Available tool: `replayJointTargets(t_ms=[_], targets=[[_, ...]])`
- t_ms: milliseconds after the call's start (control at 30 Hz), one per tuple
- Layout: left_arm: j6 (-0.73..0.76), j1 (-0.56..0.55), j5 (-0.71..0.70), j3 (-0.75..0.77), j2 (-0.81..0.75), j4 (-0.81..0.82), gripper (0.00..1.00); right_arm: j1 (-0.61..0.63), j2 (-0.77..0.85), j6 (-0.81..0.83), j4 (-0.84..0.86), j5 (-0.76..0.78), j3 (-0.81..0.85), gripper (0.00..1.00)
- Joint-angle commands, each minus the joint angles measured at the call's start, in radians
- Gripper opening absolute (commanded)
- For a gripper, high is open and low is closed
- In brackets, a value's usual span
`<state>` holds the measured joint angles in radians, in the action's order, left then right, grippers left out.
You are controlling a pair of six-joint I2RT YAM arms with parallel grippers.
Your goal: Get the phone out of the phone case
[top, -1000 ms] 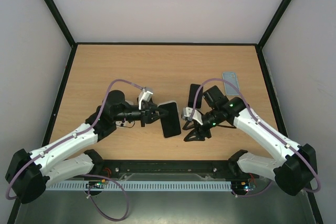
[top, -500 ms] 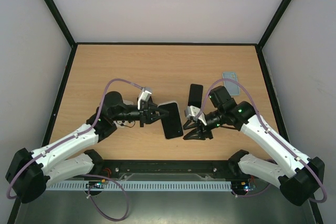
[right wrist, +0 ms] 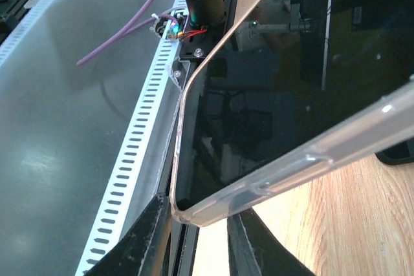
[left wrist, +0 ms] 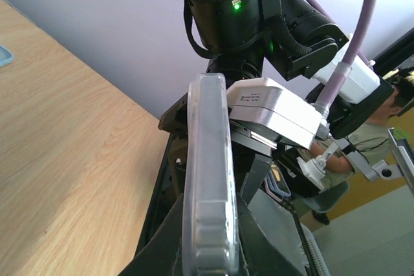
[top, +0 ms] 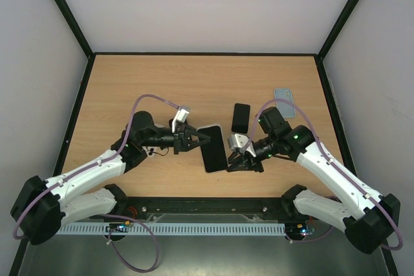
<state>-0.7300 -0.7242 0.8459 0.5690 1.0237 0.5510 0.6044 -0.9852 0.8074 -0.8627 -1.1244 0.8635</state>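
Observation:
A black phone in a clear case (top: 213,148) is held off the table between both arms. My left gripper (top: 197,140) is shut on its left long edge; in the left wrist view the clear case (left wrist: 207,179) runs edge-on up from between my fingers (left wrist: 259,250). My right gripper (top: 231,159) is at the phone's near right corner. In the right wrist view the phone's dark screen (right wrist: 291,95) fills the upper right, and the case corner (right wrist: 187,210) sits between my two fingertips (right wrist: 145,240), not yet gripped.
A second black phone (top: 240,117) lies flat on the wooden table (top: 162,88) just behind my right gripper. A pale clear case (top: 283,101) lies near the right edge. The black frame rail (top: 207,203) runs along the near edge.
My right gripper's fingers have closed in on the phone's near corner. My left gripper has carried the phone slightly right.

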Motion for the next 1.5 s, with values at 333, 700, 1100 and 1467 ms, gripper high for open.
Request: replayJointTargets(t_ms=[333,700,1100,1467], targets=[[-0.236,-0.005,0.146,0.010,0.027,0.208,0.02,0.005,0.038,0.132,0.096,0.173,-0.012,0.09],[-0.200,-0.009,0.113,0.005,-0.009,0.151,0.02,0.000,0.014,-0.151,0.265,0.128,0.004,0.14],[-0.161,-0.025,0.060,-0.016,-0.038,0.159,0.02,-0.004,0.007,-0.512,0.414,0.133,-0.005,0.28],[-0.164,-0.043,0.077,-0.023,-0.025,0.180,0.03,-0.104,-0.050,-0.646,0.507,0.008,0.012,0.37]])
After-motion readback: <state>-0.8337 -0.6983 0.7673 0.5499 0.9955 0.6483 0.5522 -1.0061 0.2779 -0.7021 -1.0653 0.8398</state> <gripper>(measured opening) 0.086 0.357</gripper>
